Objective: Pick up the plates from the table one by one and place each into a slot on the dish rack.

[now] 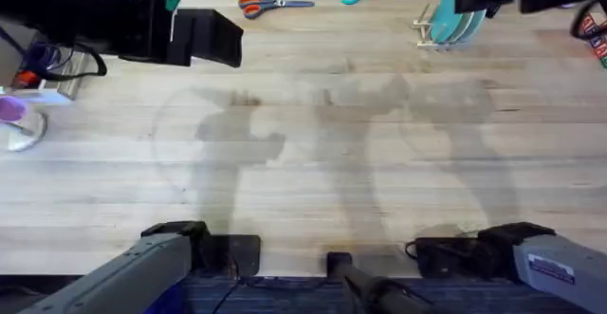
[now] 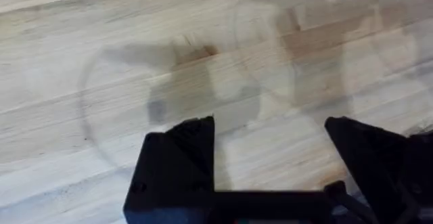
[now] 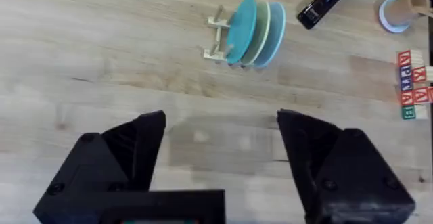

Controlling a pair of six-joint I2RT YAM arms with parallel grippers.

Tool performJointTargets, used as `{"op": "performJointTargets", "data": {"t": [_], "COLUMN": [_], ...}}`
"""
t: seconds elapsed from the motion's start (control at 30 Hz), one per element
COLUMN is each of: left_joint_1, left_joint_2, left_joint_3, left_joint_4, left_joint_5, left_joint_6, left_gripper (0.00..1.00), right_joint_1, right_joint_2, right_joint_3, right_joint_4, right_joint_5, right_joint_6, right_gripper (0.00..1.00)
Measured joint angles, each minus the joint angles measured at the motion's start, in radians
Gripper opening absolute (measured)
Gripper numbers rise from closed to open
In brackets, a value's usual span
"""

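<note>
the desk [image 3: 101, 41] lies bare beneath both jaws. ahead of the spread right jaws [image 3: 222, 149], the dish rack [image 3: 218, 36] holds the turquoise plate [image 3: 241, 29] and, seemingly, the pale yellow plate [image 3: 261, 33] upright. the left jaws [image 2: 270, 163] are spread too, holding nothing.

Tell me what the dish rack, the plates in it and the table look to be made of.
Dish rack: pale unfinished-looking wood, thin dowel pegs with a light grain colour. Turquoise plate and pale yellow plate: probably plastic, judging by their flat uniform colour and thin smooth edges, though glazed ceramic cannot be ruled out. Table: light wood planks with visible grain and seams, matte finish.
</note>
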Motion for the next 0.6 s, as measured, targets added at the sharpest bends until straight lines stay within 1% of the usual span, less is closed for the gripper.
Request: {"op": "performJointTargets", "data": {"t": [0.13, 0.3, 0.47, 0.6], "left_joint_1": [0.000, 0.000, 0.000, 0.000], "left_joint_2": [0.000, 0.000, 0.000, 0.000], "left_joint_3": [0.000, 0.000, 0.000, 0.000], "left_joint_4": [0.000, 0.000, 0.000, 0.000], "left_joint_5": [0.000, 0.000, 0.000, 0.000], "left_joint_6": [0.000, 0.000, 0.000, 0.000], "left_gripper": [0.994, 0.995, 0.993, 0.993], "right_joint_1": [0.004, 0.004, 0.004, 0.004], "right_joint_2": [-0.078, -0.160, -0.211, -0.239], "right_joint_3": [0.000, 0.000, 0.000, 0.000], "right_joint_4": [-0.049, -0.171, -0.289, -0.333], "right_joint_5": [0.000, 0.000, 0.000, 0.000], "right_joint_6": [0.013, 0.055, 0.079, 0.091], "right_gripper": [0.992, 0.995, 0.993, 0.993]}}
